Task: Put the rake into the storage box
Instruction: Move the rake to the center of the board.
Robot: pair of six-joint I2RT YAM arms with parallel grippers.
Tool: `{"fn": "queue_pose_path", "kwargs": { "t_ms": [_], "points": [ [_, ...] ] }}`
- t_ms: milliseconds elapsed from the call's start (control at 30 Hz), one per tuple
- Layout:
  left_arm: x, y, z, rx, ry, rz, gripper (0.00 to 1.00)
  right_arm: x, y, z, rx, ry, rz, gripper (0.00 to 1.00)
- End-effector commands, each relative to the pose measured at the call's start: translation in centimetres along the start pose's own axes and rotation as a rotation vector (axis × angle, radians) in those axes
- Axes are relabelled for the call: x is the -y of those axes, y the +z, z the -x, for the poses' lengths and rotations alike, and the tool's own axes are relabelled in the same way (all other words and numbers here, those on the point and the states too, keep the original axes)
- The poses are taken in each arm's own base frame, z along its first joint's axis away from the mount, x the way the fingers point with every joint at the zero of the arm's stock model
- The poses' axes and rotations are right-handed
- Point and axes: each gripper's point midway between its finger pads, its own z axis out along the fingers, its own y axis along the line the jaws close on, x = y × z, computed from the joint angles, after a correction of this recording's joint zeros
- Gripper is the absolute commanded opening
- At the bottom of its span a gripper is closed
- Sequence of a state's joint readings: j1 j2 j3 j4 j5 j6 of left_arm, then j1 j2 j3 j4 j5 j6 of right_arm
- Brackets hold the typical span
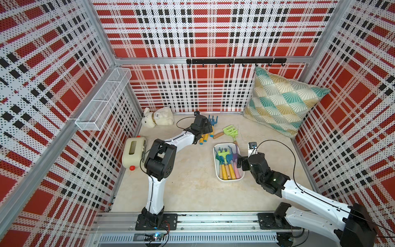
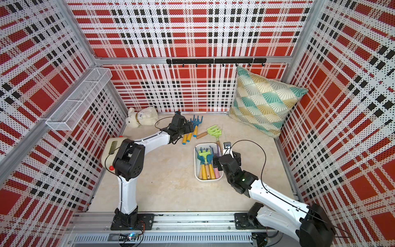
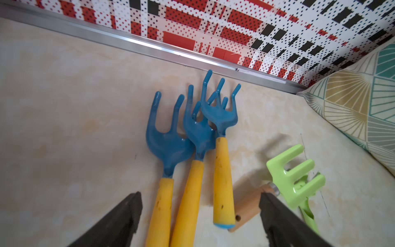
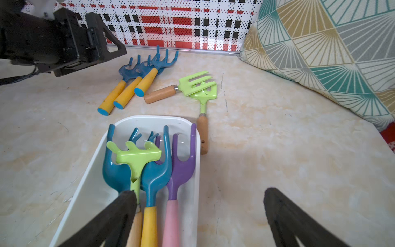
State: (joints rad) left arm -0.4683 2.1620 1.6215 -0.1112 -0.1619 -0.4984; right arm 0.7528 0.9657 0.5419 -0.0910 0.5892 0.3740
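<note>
1. My left gripper [image 3: 201,195] hangs over three blue rakes [image 3: 168,145] near the back wall. Its jaws are spread wide and it holds nothing. The yellow handles lie under the gap between my fingers, and I see no contact with them.
2. My right gripper [image 4: 199,191] hovers at the right side of the box [image 4: 149,118]. It is also spread wide and empty.
3. The box sits mid-table and already holds several rakes, with their heads toward the back wall and their handles toward me.
4. Five rakes are left loose on the table. The three blue ones lie bunched together with their heads overlapping. Two green rakes [image 4: 195,82] lie just beyond the box with their heads crossed, and one of their wooden handles runs alongside the box wall.
5. I judge the step in hand to be the reach for a blue rake, with the grasp not yet made.
6. Next I need to lower the left gripper and close on a single handle.
   - The top rake [image 3: 222,175] rides on its neighbours, so it looks like the easiest one to take.
   - The handles lie close together, so I may catch two at once unless I centre on that one.
   - After that I carry it to the box and lay it lengthwise among the others.
</note>
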Motion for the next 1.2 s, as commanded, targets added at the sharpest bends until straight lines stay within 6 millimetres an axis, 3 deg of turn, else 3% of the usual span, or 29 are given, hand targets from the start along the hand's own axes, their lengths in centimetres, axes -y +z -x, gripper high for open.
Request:
{"fn": "queue_pose_path", "kwargs": {
  "t_ms": [0, 100, 167, 333, 567, 800, 1000, 1167],
  "points": [
    [0.4, 2.2, -1.2, -0.07, 0.053, 0.046, 0.84, 1.2, -0.4, 1.6, 0.082, 0.034, -0.044, 1.0],
    [0.1, 3.9, -1.5, -0.069, 0.055, 0.087, 0.65, 1.2, -0.1, 1.2, 0.077, 0.035, -0.048, 1.0],
    [-0.2, 4.6, -1.6, -0.067, 0.043, 0.099, 0.6, 1.1, 0.1, 1.1, 0.066, 0.03, -0.049, 1.0],
    [-1.1, 5.0, -2.0, -0.07, 0.04, 0.124, 0.59, 1.0, 0.7, 0.6, 0.045, 0.024, -0.059, 1.0],
    [-2.2, 3.2, -1.1, -0.067, 0.032, 0.121, 0.6, 0.7, 1.1, 0.3, 0.03, 0.02, -0.052, 1.0],
    [-5.2, 2.8, -2.2, -0.119, 0.031, 0.161, 0.62, 0.5, 1.4, 0.2, 0.019, 0.016, -0.047, 1.0],
    [-6.0, 2.4, -2.5, -0.127, 0.04, 0.172, 0.61, 0.4, 1.6, 0.1, 0.013, 0.013, -0.051, 1.0],
    [-7.0, 2.1, -2.5, -0.126, 0.056, 0.205, 0.52, 0.3, 1.9, -0.1, 0.002, 0.003, -0.054, 1.0]
  ]
}}
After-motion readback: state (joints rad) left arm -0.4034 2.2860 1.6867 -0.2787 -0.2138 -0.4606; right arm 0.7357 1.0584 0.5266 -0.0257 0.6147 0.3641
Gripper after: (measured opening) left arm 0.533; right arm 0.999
